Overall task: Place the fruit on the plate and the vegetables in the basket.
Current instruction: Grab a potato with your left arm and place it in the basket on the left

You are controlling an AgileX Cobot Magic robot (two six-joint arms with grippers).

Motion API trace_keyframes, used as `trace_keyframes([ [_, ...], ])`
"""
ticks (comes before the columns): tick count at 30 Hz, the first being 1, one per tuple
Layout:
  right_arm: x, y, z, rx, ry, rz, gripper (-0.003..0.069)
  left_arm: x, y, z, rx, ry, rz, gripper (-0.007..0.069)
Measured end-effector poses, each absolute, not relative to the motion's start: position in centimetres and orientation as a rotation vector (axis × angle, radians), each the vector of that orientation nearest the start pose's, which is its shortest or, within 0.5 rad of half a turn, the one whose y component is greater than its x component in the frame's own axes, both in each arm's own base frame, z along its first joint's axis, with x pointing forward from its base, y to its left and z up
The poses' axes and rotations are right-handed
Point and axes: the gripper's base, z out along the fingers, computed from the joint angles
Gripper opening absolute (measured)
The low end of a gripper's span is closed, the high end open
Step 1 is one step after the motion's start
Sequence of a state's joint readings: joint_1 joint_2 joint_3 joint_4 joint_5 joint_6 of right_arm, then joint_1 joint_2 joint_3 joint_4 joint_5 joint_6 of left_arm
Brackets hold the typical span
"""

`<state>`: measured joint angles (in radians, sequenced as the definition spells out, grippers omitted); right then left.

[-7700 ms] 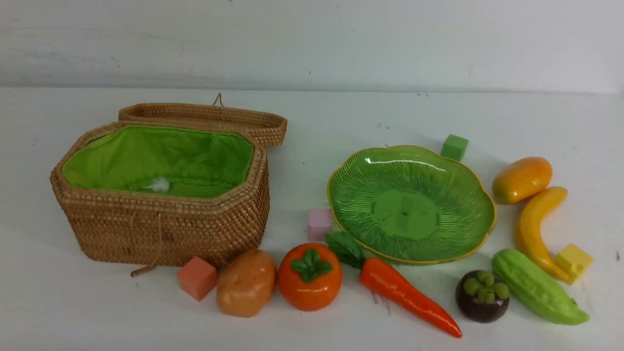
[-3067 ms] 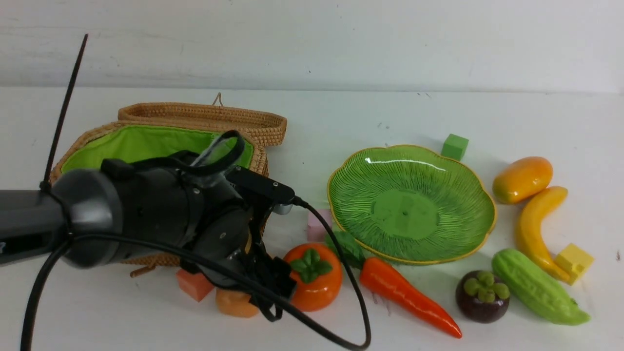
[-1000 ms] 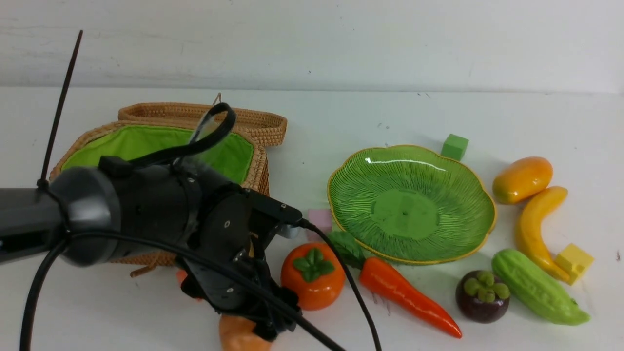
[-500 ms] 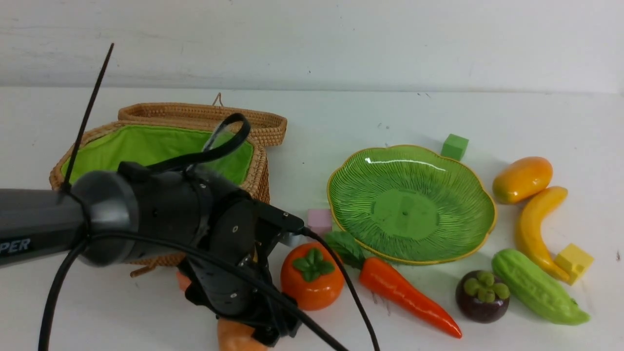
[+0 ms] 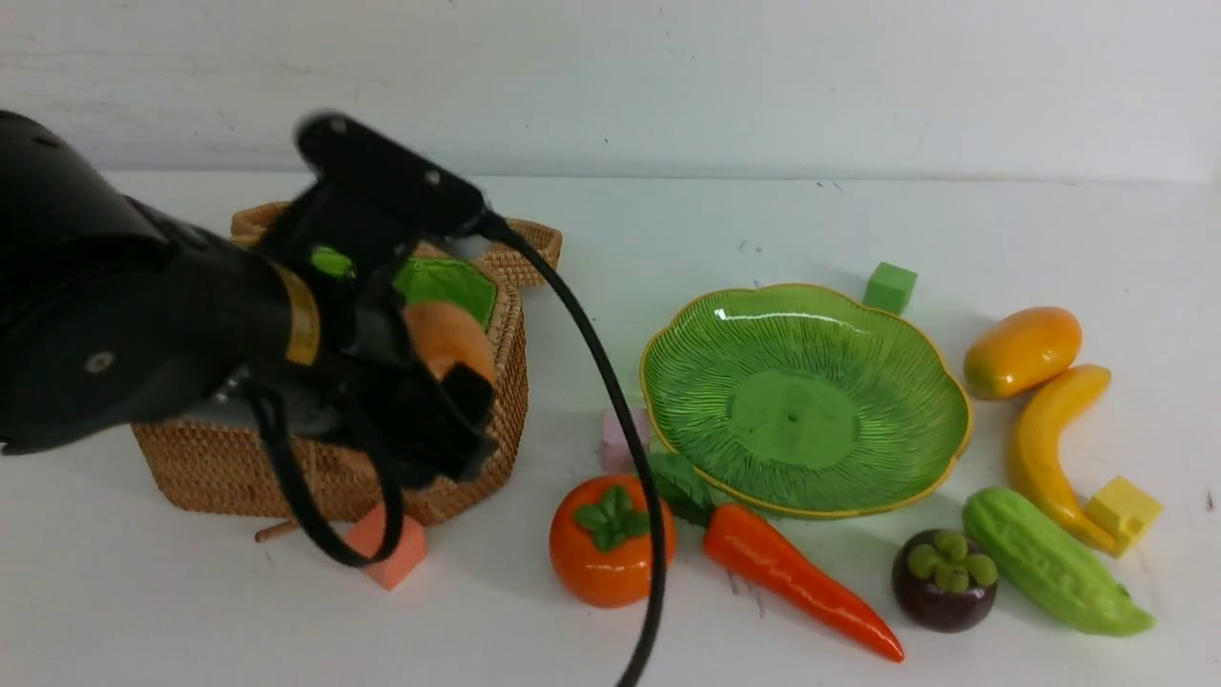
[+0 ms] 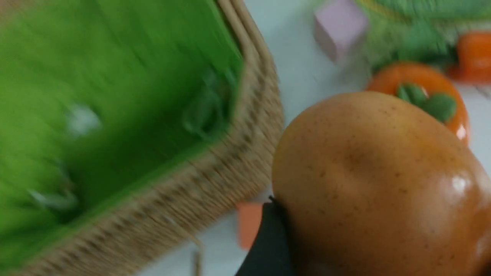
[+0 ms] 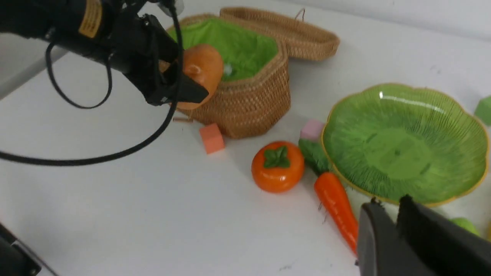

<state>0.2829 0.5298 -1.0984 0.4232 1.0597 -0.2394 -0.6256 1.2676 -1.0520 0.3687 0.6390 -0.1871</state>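
Left gripper (image 5: 448, 377) clamps the potato (image 5: 441, 336) by the basket (image 5: 477, 458).
Arm hides most of it; right gripper (image 7: 387, 201) narrow, empty.

Table (image 5: 782, 219) bears basket (image 5: 238, 468), plate (image 5: 839, 343); persimmon (image 5: 609, 541), carrot (image 5: 792, 577), mangosteen (image 5: 944, 580), gourd (image 5: 1049, 561), banana (image 5: 1045, 448), mango (image 5: 1021, 351); salmon cube (image 5: 393, 558), pink cube (image 5: 610, 444), green cube (image 5: 889, 287), yellow cube (image 5: 1126, 510).

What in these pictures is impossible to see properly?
- Front view: the left arm hides most of the basket's inside.
- Left wrist view: blur smears the basket lining; the potato fills much of the frame.
- Right wrist view: the right hand and the frame edge hide nearly all of the gourd.
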Motion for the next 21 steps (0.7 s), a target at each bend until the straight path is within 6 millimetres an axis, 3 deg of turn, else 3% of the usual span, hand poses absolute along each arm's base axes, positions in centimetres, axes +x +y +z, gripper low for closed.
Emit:
trace_keyframes([
  [4,3.3,4.3,44.8,-0.517,1.766,0.521,0.0090,24.2,-13.7,34.1,0.805,2.012,0.141,0.0607],
  [14,3.4,4.4,45.8,-0.488,1.653,0.551,0.0097,30.7,-10.5,29.4,0.796,2.074,0.347,0.0607],
  [21,3.4,4.5,45.7,-0.499,1.669,0.555,0.0097,31.6,-9.4,28.5,0.713,2.117,0.342,0.0607],
])
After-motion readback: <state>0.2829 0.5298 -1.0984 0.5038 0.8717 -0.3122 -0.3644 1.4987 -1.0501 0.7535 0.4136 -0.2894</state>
